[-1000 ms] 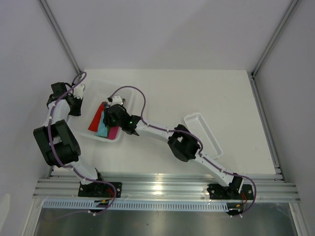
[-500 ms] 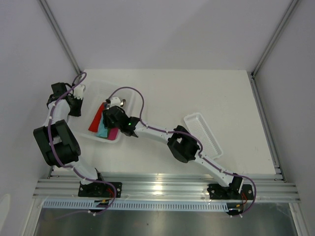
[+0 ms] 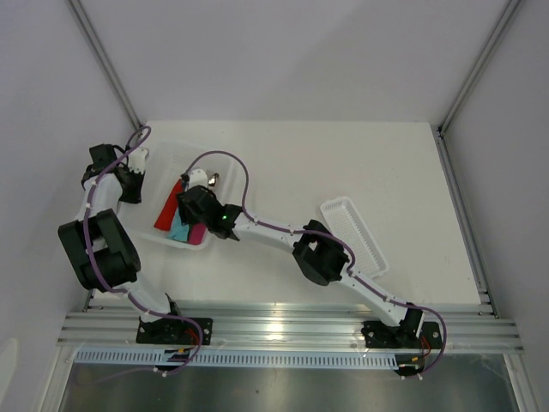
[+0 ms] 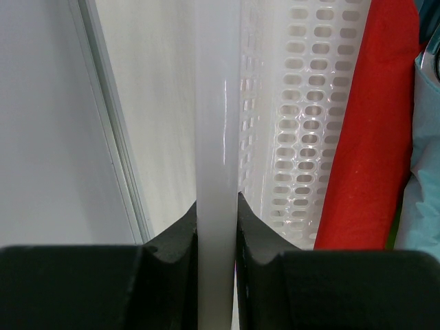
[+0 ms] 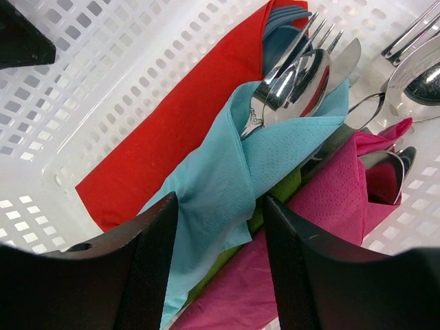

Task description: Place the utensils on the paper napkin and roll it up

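Observation:
The paper napkin (image 5: 227, 185) is teal and wrapped around the utensils (image 5: 295, 82), a spoon and fork whose tips poke out of its far end. This roll lies in the white perforated basket (image 5: 89, 69) on top of other rolls. My right gripper (image 5: 220, 254) is open and straddles the roll's near end; the left finger brushes the paper, the right finger stands apart from it. In the top view the right gripper (image 3: 190, 206) hovers over the basket (image 3: 171, 154). My left gripper (image 4: 218, 220) is shut on the basket's rim (image 4: 218, 137) at its left side.
A red roll (image 5: 172, 130), a green roll (image 5: 282, 189) and a pink roll (image 5: 330, 199) lie in the basket beside and under the teal one. Loose silver cutlery (image 5: 412, 69) lies at the basket's far end. A second white tray (image 3: 353, 232) sits to the right, by the right arm's elbow.
The right gripper's jaws have spread wider around the teal roll, and the wrist has shifted slightly left and nearer over the basket. The left arm has not moved.

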Motion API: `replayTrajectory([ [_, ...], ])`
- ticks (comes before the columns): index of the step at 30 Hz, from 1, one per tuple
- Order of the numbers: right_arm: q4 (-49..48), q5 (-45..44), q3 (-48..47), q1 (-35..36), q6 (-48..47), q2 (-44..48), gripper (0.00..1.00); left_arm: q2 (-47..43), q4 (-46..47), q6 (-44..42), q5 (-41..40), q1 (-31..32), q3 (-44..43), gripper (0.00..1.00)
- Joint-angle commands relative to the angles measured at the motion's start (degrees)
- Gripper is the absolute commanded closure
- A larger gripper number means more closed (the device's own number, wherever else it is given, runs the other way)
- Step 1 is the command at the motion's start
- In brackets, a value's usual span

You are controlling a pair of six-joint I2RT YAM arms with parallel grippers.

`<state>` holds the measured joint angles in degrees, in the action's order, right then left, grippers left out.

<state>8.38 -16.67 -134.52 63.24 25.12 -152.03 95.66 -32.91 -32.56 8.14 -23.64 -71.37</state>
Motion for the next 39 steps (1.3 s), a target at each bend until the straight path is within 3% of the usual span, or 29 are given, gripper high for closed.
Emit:
replayTrajectory([
  [1, 3.3, -3.5, -1.1, 0.2, -2.3, 4.9, 0.44, -0.4, 2.5, -5.6, -8.8, -1.5, -1.0, 0.99],
  [23, 2.5, -6.5, 2.0, 1.2, -5.0, 8.9, 0.42, 0.5, 2.3, -5.7, -9.3, -1.5, -1.3, 0.99],
  [31, 0.6, -6.4, 5.2, 1.4, -6.5, 12.9, 0.42, 2.9, 2.1, -5.1, -10.6, -1.5, -2.5, 0.73],
  [39, -3.6, -5.7, 11.3, 2.1, -6.5, 19.7, 0.42, 6.2, 1.6, -5.4, -12.7, -1.5, -3.3, 0.69],
])
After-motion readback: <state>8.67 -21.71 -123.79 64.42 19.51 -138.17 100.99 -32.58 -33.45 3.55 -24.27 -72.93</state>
